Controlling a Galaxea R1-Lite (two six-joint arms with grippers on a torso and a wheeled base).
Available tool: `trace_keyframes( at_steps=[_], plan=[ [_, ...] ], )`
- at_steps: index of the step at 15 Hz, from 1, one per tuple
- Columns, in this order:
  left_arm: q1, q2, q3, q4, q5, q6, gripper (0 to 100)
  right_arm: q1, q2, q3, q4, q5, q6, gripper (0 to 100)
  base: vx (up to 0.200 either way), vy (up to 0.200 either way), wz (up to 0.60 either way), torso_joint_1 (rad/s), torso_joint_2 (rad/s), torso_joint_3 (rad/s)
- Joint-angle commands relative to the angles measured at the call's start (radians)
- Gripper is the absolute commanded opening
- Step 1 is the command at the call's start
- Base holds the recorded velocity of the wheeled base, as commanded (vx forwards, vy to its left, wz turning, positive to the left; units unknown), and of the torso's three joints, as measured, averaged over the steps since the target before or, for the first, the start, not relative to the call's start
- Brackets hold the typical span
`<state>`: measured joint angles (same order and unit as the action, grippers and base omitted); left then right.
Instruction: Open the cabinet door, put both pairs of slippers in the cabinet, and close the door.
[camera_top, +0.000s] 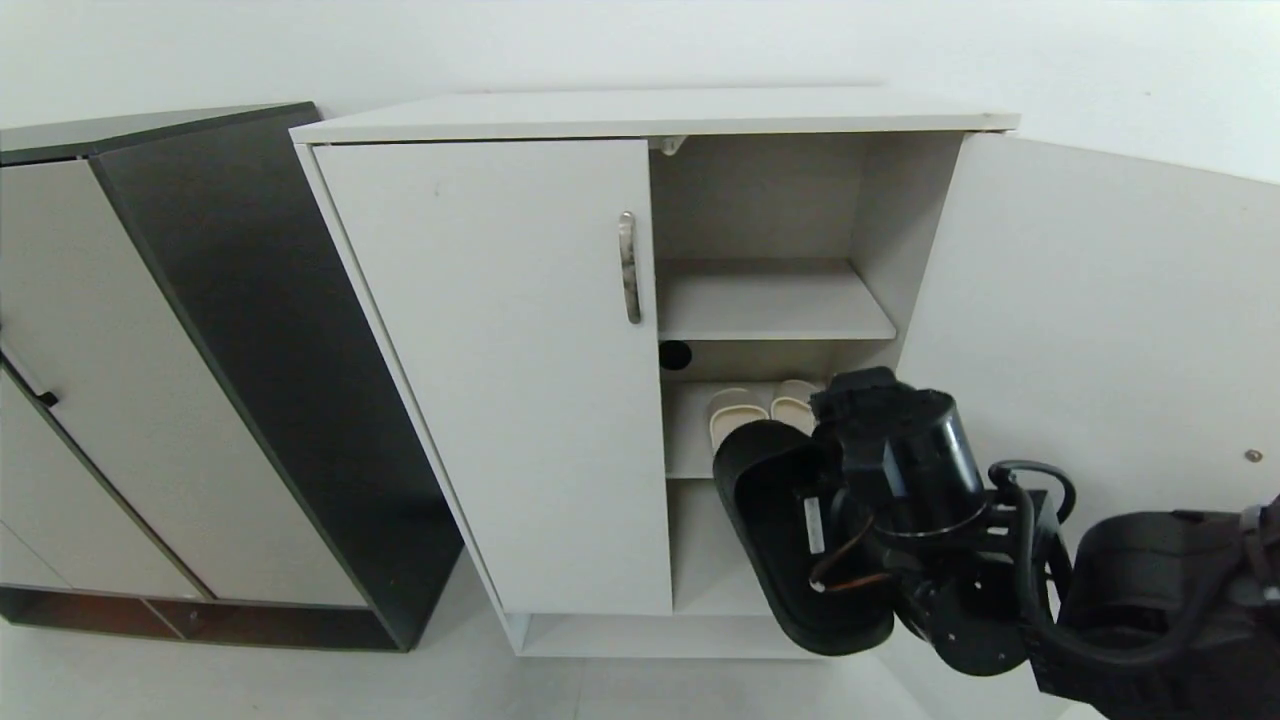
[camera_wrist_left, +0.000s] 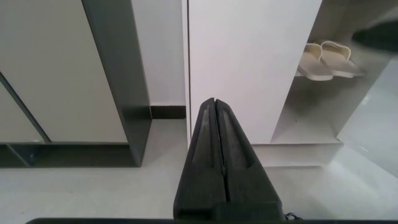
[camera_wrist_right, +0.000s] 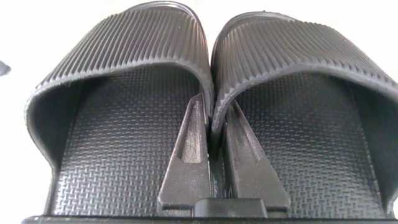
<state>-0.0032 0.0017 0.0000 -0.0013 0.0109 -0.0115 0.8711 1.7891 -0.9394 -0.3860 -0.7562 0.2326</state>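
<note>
Step in hand, by judgement: placing the second pair. Right gripper (camera_wrist_right: 216, 115) narrow, pinching the inner strap edges of the black slippers (camera_top: 790, 540), held as one bundle just before the open right half of the cabinet (camera_top: 650, 110), near the front edge of the lower shelf (camera_top: 685, 450). Beige slippers (camera_top: 765, 408) already inside, at that shelf's front edge. Left gripper (camera_wrist_left: 214, 106) pressed together, empty, low before the left door (camera_top: 480, 380). Next, probably: push forward into free space without catching a shelf edge, let go, draw back, then swing the right door (camera_top: 1100, 320) closed.
</note>
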Motion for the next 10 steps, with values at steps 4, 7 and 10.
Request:
trace_keyframes(
  at_steps=[4, 7, 10],
  plan=[
    [0.0, 0.0, 0.0, 0.0, -0.005, 0.001, 0, 0.028, -0.025, -0.308, 0.194, -0.089, 0.045, 0, 0.0, 0.0, 0.0, 0.0, 0.0, 0.0],
    [0.0, 0.0, 0.0, 0.0, -0.005, -0.001, 0, 0.022, 0.009, -0.329, 0.197, -0.088, 0.071, 0, 0.0, 0.0, 0.0, 0.0, 0.0, 0.0],
    [0.0, 0.0, 0.0, 0.0, -0.005, 0.001, 0, 0.02, 0.027, -0.348, 0.197, -0.088, 0.076, 0, 0.0, 0.0, 0.0, 0.0, 0.0, 0.0]
  ],
)
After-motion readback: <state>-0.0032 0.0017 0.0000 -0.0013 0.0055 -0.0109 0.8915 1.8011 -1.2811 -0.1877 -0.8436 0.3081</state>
